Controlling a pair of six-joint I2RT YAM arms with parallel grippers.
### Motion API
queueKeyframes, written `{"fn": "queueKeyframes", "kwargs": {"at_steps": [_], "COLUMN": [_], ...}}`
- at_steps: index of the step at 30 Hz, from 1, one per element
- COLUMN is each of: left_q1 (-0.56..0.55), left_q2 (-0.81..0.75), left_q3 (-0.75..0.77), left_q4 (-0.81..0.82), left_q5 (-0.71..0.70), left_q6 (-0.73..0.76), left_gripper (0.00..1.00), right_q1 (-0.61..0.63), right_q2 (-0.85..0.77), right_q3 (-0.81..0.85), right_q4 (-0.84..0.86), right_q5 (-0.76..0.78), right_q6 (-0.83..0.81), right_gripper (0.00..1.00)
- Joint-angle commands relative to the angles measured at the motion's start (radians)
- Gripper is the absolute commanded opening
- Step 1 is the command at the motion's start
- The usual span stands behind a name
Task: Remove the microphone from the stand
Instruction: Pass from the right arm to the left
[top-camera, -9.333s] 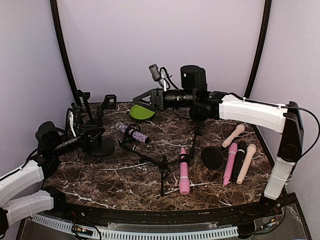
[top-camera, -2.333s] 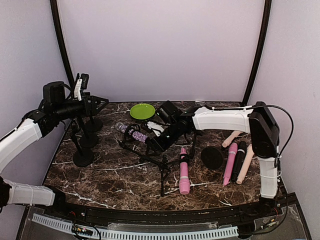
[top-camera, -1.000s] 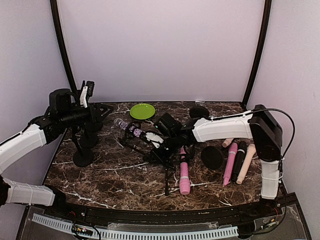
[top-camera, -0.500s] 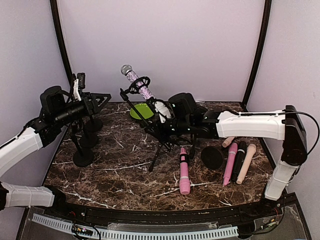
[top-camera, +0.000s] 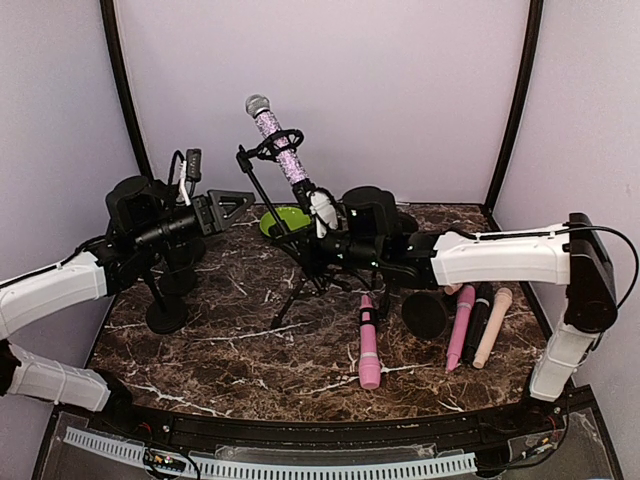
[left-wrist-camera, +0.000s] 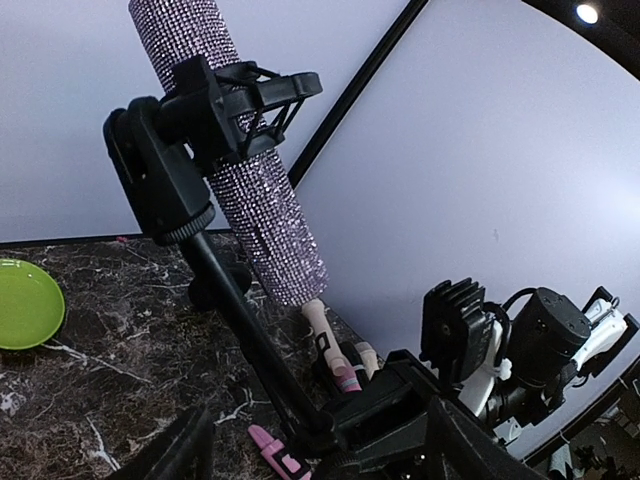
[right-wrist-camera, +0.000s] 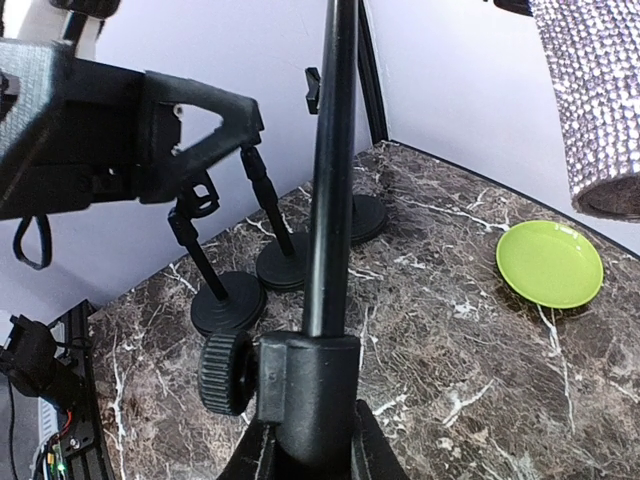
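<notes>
Stand (top-camera: 291, 297) w/ glitter mic (top-camera: 279, 140) lay flat on tabletop (top-camera: 220, 350) before; right claw (top-camera: 320, 250) now has it lifted upright, mic end up. Left claw (top-camera: 240, 203) swung in twd mic, fingers spread wider.

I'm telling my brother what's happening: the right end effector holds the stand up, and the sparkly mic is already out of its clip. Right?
Not quite. The right end effector does hold the stand up, but the mic is still in its clip; the left wrist view shows it.
</notes>
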Motion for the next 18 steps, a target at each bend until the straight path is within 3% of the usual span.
{"fn": "queueKeyframes", "kwargs": {"at_steps": [1,6,10,18], "left_q1": [-0.014,-0.037,-0.046,-0.049], "left_q2": [0.026,0.081,0.104,0.108], "left_q3": [-0.002,0.026,0.022,-0.008], "left_q4": [0.110,0.136,0.196,0.254], "left_q5": [-0.017,-0.036,-0.031,-0.053], "left_q6": [-0.039,-0.049,-0.080,-0.125], "left_gripper": [0.75,0.74,0.66,0.21], "right_q1": [0.024,0.033,0.037,0.052], "right_q2": [-0.016,-0.005,-0.001,0.006], "right_q3": [0.039,0.043,0.043,0.030], "right_q4": [0.222,0.219,0.226,0.231], "right_q5": [0.006,0.001,-0.006,0.014], "right_q6": [-0.024,-0.048,-0.055,-0.079], "right_gripper": [0.00,0.00,0.00,0.00]}}
